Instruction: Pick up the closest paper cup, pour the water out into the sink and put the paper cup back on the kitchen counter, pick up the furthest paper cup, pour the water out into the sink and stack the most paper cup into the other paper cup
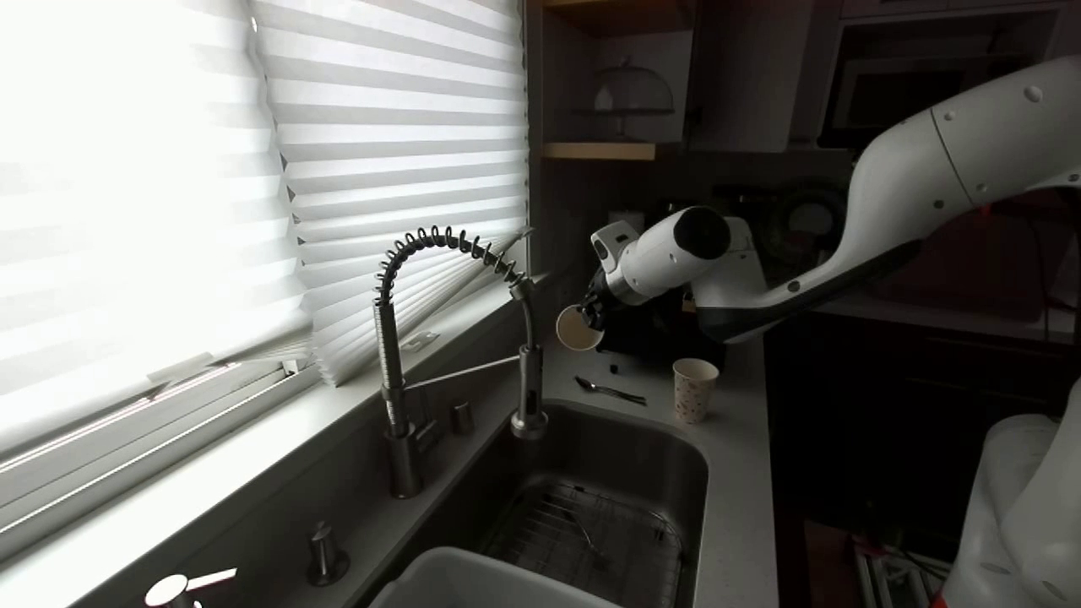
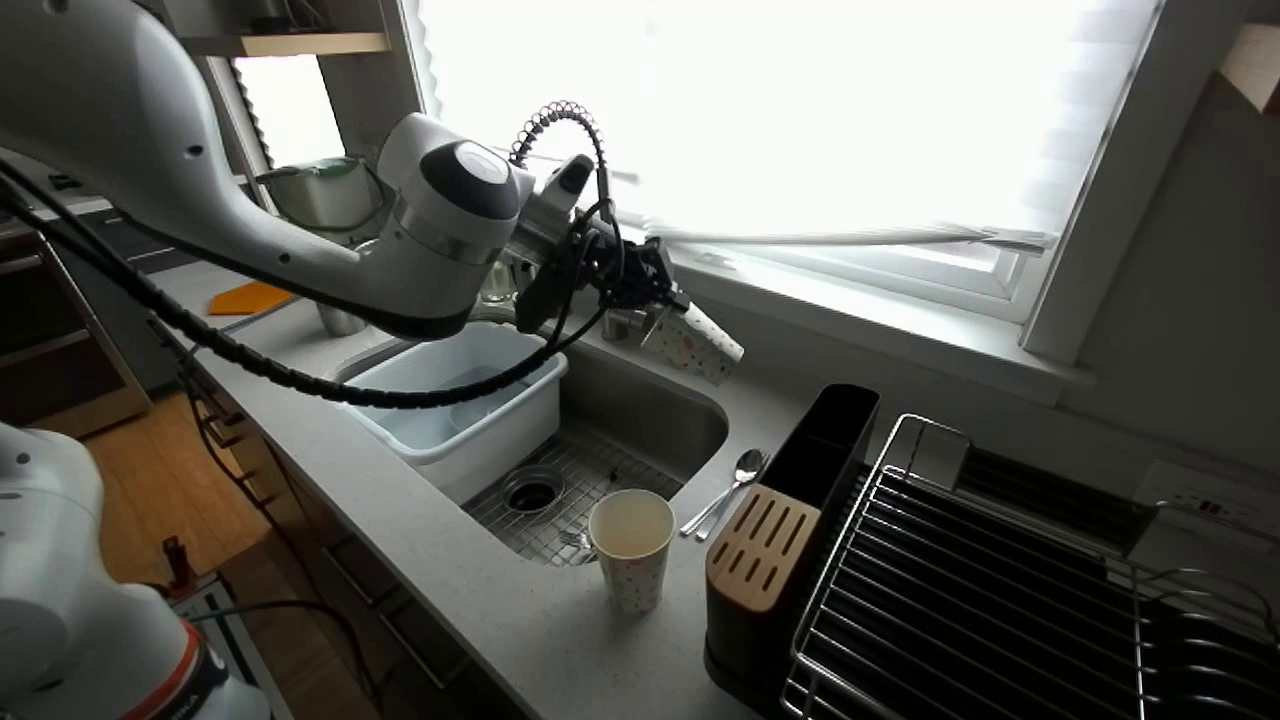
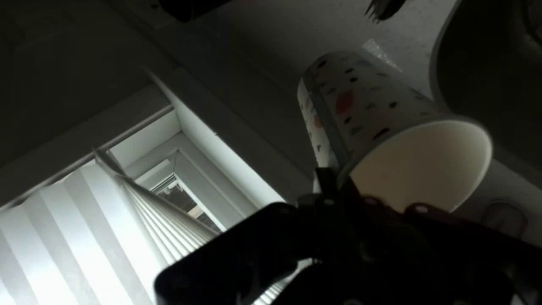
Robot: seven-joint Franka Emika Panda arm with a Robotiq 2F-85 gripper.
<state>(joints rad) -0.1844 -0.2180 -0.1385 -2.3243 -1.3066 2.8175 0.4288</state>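
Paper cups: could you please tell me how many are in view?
2: a tilted paper cup, its rim held in the pincer, and an upright paper cup on the kitchen counter beside the sink. Others may be hidden.

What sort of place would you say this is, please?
Most likely a kitchen: a metal sink with a coiled-spring faucet beside it and a wire dish rack suggest so.
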